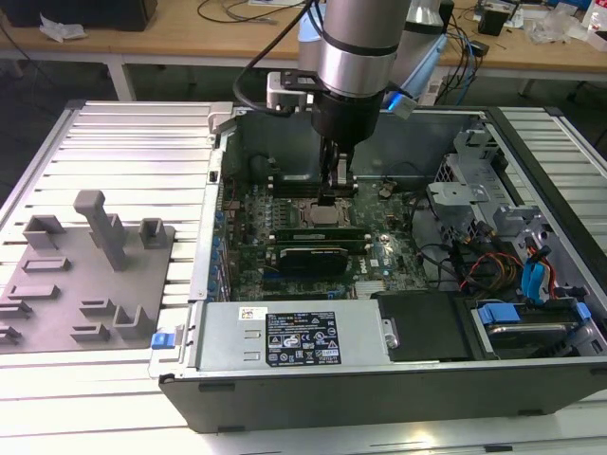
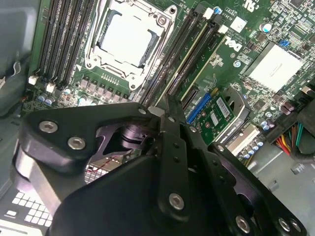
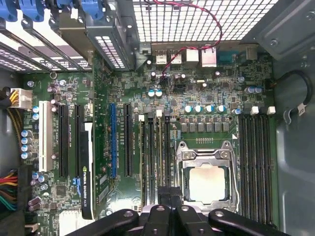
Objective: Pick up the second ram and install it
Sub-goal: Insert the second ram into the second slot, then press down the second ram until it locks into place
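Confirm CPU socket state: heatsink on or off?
Off. In the first wrist view the CPU socket lies bare: the silver chip top shows inside its metal frame, with nothing mounted over it.

Ribbed metal table (image 1: 123,142) fills the foreground. Behind it, along its far edge, a wooden workbench (image 1: 190,38) with white legs, cluttered with cables (image 1: 469,47). Dark floor (image 1: 57,81) underneath. Even lighting.

I count one open computer case (image 1: 285,341) and one grey parts fixture (image 1: 85,275) beside it, on the exterior view's left. Under my wrist sits one silver CPU socket (image 3: 207,181), with four empty memory slots (image 3: 256,162) on one side of it. One graphics card (image 3: 86,172) stands in its slot.
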Available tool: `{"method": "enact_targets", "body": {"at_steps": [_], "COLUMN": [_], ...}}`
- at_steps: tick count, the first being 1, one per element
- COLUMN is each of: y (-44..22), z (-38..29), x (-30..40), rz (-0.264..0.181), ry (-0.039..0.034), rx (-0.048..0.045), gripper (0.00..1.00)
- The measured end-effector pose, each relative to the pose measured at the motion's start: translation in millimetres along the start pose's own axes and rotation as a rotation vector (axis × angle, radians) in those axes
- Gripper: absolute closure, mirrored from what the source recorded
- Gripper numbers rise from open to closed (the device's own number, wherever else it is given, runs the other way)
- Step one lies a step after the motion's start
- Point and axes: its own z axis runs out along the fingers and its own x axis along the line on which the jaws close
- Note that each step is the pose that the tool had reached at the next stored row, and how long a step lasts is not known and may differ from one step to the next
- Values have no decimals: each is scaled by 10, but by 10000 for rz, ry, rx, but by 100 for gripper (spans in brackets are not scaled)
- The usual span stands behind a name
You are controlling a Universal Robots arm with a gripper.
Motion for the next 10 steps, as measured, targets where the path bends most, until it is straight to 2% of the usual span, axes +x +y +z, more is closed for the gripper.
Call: {"method": "enact_targets", "body": {"at_steps": [4,6,10], "y": [-2,-24,-177], "z": [-1,10,69], "x": [0,-1,-6], "rz": [-66,-113,-116], "ry": [6,7,12], "rx": [0,2,-7], "gripper": [89,89,89]}}
